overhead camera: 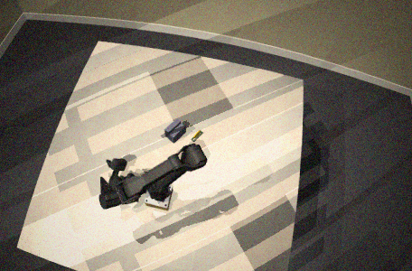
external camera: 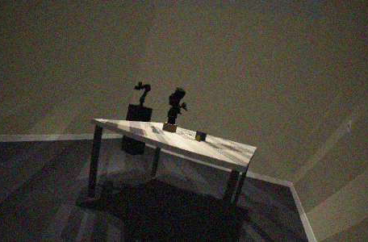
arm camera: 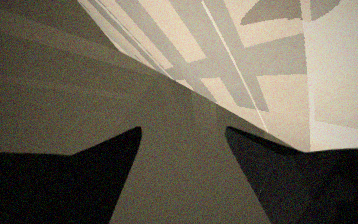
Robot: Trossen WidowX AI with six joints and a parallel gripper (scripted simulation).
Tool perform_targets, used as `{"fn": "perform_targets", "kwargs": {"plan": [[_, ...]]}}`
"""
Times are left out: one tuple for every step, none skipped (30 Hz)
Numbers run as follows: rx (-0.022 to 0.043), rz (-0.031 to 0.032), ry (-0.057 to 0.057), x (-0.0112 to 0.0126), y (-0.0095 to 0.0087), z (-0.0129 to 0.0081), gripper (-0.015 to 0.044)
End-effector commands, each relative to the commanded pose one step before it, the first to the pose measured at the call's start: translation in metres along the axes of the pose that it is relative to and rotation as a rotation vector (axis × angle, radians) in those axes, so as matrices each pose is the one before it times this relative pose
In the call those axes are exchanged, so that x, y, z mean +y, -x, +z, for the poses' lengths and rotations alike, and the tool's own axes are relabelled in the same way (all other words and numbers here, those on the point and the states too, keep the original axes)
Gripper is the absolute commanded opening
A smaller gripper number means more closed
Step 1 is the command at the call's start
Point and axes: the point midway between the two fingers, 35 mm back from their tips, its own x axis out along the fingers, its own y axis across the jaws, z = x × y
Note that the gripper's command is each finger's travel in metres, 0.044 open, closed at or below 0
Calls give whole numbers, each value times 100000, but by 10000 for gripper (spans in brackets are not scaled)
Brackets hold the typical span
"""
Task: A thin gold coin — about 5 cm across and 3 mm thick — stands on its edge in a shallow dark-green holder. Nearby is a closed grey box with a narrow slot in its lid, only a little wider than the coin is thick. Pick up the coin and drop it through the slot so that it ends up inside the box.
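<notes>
The gold coin stands on edge in its dark holder near the middle of the table. The closed grey box sits just to the left of it in the top view; its slot is too small to make out. The arm is folded back over its base. My gripper is at the arm's far end, well away from the coin and the box. In the wrist view its two dark fingers stand wide apart with nothing between them. That view shows neither the coin nor the box.
The table top has a pale striped pattern and stands on dark legs over a dark floor. A second small arm on a black pedestal stands behind the table.
</notes>
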Motion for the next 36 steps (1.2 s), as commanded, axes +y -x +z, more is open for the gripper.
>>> {"fn": "perform_targets", "kwargs": {"plan": [[-645, 248, -1246, 84, -92, 14, 374], [-1919, 777, -3752, 253, -276, 42, 348], [-3145, 1404, -6303, 430, -463, 59, 321], [-3726, 1887, -7751, 535, -569, 43, 295], [-3605, 2076, -7845, 546, -577, 3, 269], [-3473, 2256, -7937, 554, -585, -38, 243], [-3331, 2426, -8028, 560, -592, -81, 216], [-3179, 2585, -8119, 562, -600, -125, 190], [-3018, 2734, -8210, 562, -606, -170, 164], [-2850, 2872, -8300, 558, -613, -216, 161], [-2627, 2852, -8571, 531, -612, -277, 161], [-2443, 2965, -8661, 520, -618, -326, 161], [-2254, 3063, -8747, 504, -623, -374, 161], [-2060, 3147, -8832, 485, -627, -422, 161], [-1864, 3217, -8916, 461, -631, -469, 161], [-1666, 3274, -9000, 434, -634, -516, 161], [-1468, 3316, -9082, 402, -637, -562, 161], [-1270, 3345, -9164, 366, -639, -606, 161], [-1074, 3361, -9245, 326, -641, -649, 161], [-881, 3364, -9324, 283, -642, -689, 161], [-642, 3582, -9179, 270, -654, -722, 161], [-458, 3565, -9265, 220, -655, -758, 161], [-279, 3536, -9347, 166, -655, -789, 161], [-103, 3330, -8974, 103, -623, -778, 161], [21, 2414, -6627, 32, -456, -585, 161], [102, 2398, -6693, 2, -457, -598, 161], [181, 2384, -6778, -29, -458, -611, 161], [258, 2354, -6826, -62, -457, -619, 161], [334, 2327, -6892, -96, -457, -627, 161], [404, 2282, -6911, -131, -454, -630, 161], [579, 2436, -7073, -69, -487, -669, 161], [654, 2405, -7153, -107, -485, -675, 161], [725, 2364, -7214, -146, -481, -678, 161], [788, 2306, -7225, -185, -474, -673, 161], [853, 2264, -7294, -225, -471, -672, 161], [910, 2206, -7314, -265, -464, -664, 161]]}}
